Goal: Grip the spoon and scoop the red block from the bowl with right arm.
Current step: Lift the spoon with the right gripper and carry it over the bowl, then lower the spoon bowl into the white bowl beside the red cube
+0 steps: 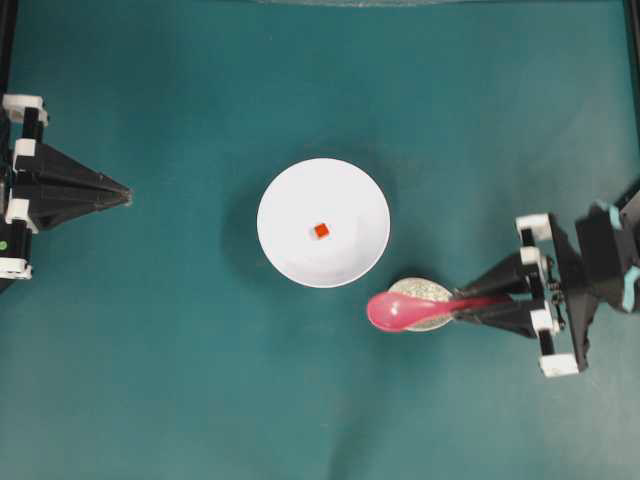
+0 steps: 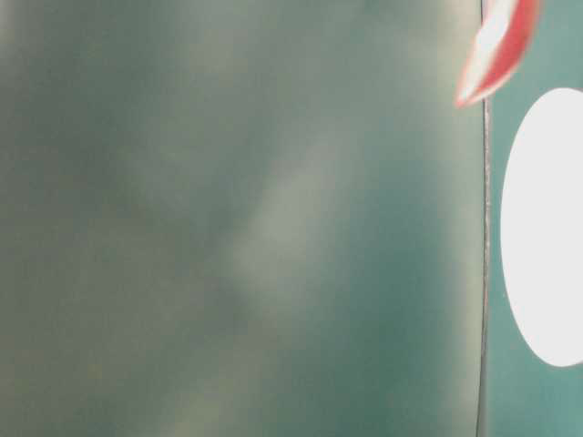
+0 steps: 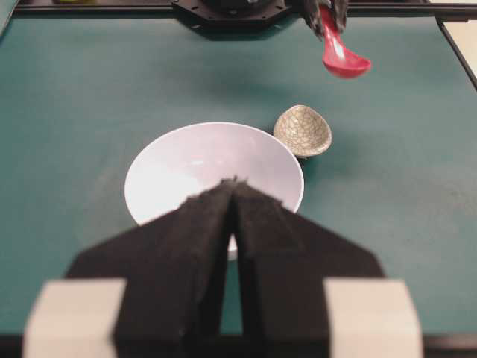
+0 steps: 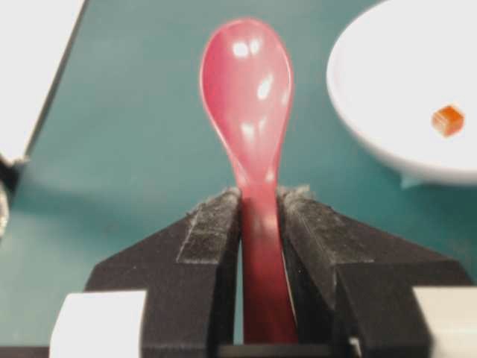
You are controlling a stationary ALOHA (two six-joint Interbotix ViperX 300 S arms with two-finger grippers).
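Note:
My right gripper (image 1: pixel 462 303) (image 4: pixel 261 198) is shut on the handle of the glossy pink-red spoon (image 1: pixel 400 311) (image 4: pixel 248 97) (image 3: pixel 340 56), whose scoop points toward the table's middle and hangs above the speckled rest. The white bowl (image 1: pixel 280 250) (image 4: pixel 358 112) (image 3: pixel 149 179) stands in the middle, up and left of the scoop. The tiny red block (image 1: pixel 321 231) (image 4: pixel 448 120) lies on the bowl's floor. My left gripper (image 1: pixel 128 194) (image 3: pixel 235 183) rests shut at the left edge, empty and pointing at the bowl. In the table-level view only the spoon's tip (image 2: pixel 496 45) and the bowl's side (image 2: pixel 547 228) show.
A small speckled grey-white spoon rest (image 1: pixel 432 290) (image 3: pixel 302 130) sits on the green mat just below and right of the bowl, partly under the spoon's scoop. A black frame rail (image 3: pixel 246 11) runs along the far side.

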